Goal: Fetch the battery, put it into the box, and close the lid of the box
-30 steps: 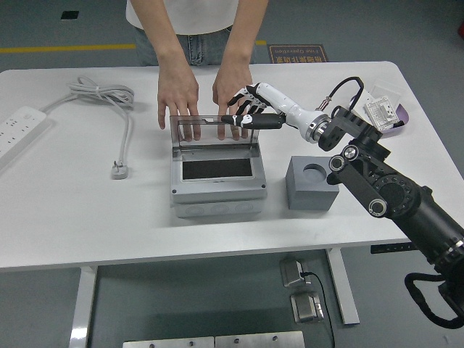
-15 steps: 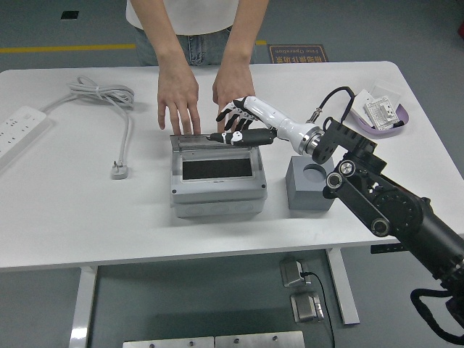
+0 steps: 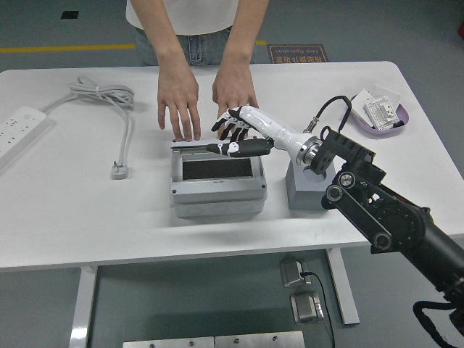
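While right hand (image 3: 235, 134) fingers spread on lid (image 3: 212, 146) | box (image 3: 216, 181) contents seemingly dark

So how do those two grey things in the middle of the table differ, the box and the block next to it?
The grey box is wide and flat, with a clear lid nearly shut under the robot's right hand. The grey block to its right is smaller, cube-like and has no lid. The box shows a dark rectangular panel below its lid; the block is partly hidden by the robot's arm. Both are grey and stand on the white table.
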Robot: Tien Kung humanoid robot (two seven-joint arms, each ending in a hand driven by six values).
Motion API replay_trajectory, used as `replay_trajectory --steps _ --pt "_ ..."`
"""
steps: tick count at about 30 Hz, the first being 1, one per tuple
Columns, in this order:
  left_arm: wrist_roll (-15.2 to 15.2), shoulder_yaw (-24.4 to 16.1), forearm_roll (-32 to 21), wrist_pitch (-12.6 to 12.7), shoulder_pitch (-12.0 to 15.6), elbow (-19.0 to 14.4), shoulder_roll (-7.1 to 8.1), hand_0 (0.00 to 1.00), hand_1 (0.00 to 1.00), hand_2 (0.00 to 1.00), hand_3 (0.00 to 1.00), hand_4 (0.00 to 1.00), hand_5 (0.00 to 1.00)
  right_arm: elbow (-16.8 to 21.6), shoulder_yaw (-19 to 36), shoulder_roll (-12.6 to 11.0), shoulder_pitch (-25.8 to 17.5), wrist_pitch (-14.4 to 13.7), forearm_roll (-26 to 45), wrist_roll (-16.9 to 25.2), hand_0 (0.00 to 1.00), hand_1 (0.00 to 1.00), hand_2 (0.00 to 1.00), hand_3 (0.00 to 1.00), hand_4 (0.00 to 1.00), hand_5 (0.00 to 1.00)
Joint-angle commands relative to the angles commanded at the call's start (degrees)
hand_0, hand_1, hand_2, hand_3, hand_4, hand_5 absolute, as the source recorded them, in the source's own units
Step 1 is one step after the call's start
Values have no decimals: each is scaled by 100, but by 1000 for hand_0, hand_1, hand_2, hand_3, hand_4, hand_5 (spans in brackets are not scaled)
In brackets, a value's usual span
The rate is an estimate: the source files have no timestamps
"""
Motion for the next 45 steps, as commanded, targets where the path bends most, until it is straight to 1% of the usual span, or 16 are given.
replay_trajectory --steps 9,15,20,25,31,34,36,40,42,45 --pt "-7 26 -29 3 -11 0 -5 600 627 620 651 720 245 -212 34 -23 -113 -22 80 18 457 447 542 658 922 640" --pt "2 8 -20 2 -3 0 2 599 627 620 651 721 245 -160 180 -42 -163 -32 43 2 451 441 534 657 922 639" --pt "-2 9 -46 8 -11 0 5 599 627 620 651 720 245 145 500 -134 -247 38 -127 -79 447 441 536 657 922 637" --pt "8 -27 -43 9 3 0 14 599 627 620 651 720 245 614 994 -315 -437 144 -370 -201 445 439 534 657 921 635" --pt "3 -59 -42 10 9 0 20 598 627 620 651 720 245 1291 1757 -508 -921 235 -717 -358 444 431 531 658 921 634" --pt "-2 -67 -46 8 14 0 18 598 628 620 650 720 245 1579 2114 -568 -1187 214 -770 -380 443 427 522 654 924 636" --pt "-1 -95 -26 4 32 0 21 598 628 620 650 720 245 1737 2395 -556 -1419 181 -690 -383 443 427 522 654 924 636" --pt "-1 -132 2 -6 63 0 29 598 626 620 650 720 245 1775 2932 -417 -1850 93 -398 -340 435 421 517 649 924 638" --pt "-5 -136 -1 -6 72 0 32 598 626 620 650 720 245 1766 3143 -368 -2029 14 -288 -300 435 421 517 649 924 638" --pt "-8 -155 5 -9 93 0 43 598 626 620 650 720 245 1766 3528 -321 -2417 -146 -194 -219 435 421 517 649 924 638"
